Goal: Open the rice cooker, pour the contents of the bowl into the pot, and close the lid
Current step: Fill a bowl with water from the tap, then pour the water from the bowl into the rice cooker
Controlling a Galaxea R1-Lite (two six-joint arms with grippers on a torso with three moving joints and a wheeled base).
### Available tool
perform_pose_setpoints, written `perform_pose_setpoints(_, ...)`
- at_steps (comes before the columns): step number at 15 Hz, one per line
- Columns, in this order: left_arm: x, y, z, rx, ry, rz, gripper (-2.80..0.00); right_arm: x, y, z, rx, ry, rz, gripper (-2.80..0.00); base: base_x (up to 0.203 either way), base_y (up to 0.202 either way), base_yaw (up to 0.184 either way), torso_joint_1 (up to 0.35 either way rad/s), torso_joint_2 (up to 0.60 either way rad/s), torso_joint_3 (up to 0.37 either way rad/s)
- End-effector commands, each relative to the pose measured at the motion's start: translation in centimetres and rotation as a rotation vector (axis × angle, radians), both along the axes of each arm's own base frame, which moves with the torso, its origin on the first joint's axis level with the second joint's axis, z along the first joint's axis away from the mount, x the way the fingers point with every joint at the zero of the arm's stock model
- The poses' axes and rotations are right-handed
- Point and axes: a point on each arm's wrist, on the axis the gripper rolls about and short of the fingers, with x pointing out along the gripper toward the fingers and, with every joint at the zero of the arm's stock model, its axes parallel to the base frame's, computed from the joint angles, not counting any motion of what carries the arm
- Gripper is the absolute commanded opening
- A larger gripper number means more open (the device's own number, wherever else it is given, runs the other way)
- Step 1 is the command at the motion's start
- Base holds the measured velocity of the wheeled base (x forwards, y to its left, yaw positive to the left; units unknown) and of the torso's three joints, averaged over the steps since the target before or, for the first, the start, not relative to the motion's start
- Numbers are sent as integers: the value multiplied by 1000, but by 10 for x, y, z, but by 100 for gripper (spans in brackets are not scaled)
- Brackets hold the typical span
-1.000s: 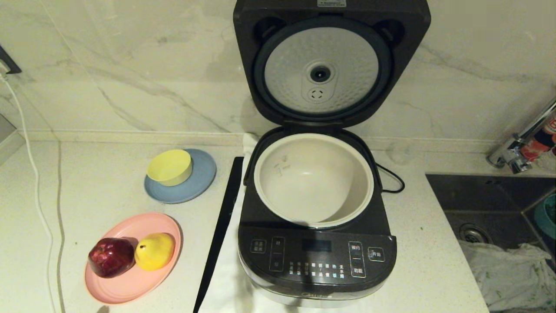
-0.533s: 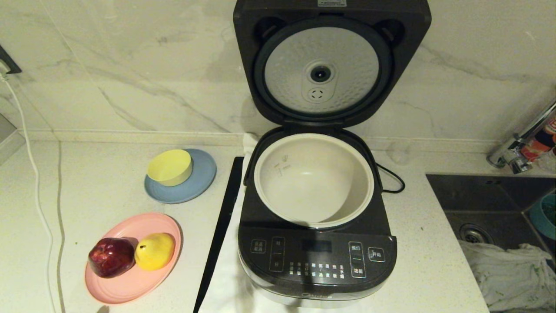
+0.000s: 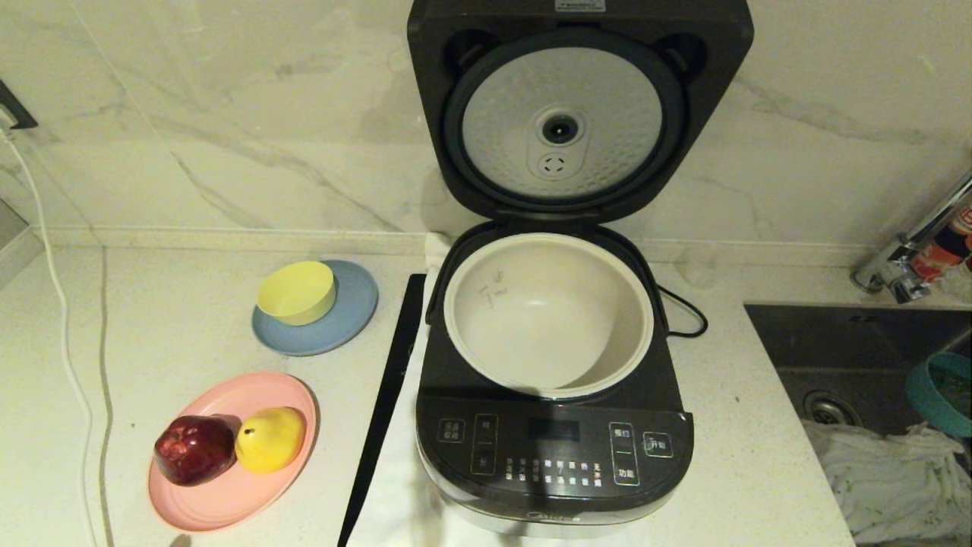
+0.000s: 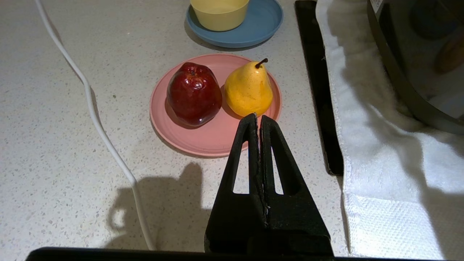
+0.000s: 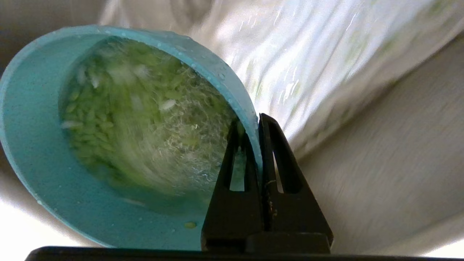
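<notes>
Bowl (image 3: 940,391) of green bits at frame's right edge, rim pinched by right gripper (image 5: 253,123) — carry next, over the open pot (image 3: 548,314); left gripper (image 4: 259,119) closed, empty.

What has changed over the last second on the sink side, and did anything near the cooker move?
The teal bowl has come further into the head view over the sink, moving left from the right edge; its green contents now show. The right gripper stays shut on its rim. The rice cooker, open lid, empty pot and plates kept still; left gripper parked, shut.
</notes>
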Motion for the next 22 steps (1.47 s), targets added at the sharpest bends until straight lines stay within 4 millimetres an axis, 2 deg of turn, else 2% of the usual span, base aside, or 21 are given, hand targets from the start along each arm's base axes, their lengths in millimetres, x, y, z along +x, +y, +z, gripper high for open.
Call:
perform_pose_setpoints(1, 1, 0, -2, 0, 7, 0, -280, -10, 41, 21, -16, -7, 81, -280, 0, 0, 0, 0, 0, 0)
perform_pose_setpoints(8, 1, 0, -2, 0, 7, -1, -280, -10, 173, 76, -148, -68, 387, -280, 0, 0, 0, 0, 0, 0)
perform_pose_setpoints(14, 1, 0, -2, 0, 7, -3, -280, -15, 278, 115, -300, -152, 552, -280, 0, 0, 0, 0, 0, 0)
perform_pose_setpoints(17, 1, 0, -2, 0, 7, -2, -280, -15, 309, 139, -329, -223, 587, -280, 0, 0, 0, 0, 0, 0)
perform_pose_setpoints(22, 1, 0, -2, 0, 7, -3, -280, -7, 336, 176, -305, -248, 659, -280, 0, 0, 0, 0, 0, 0)
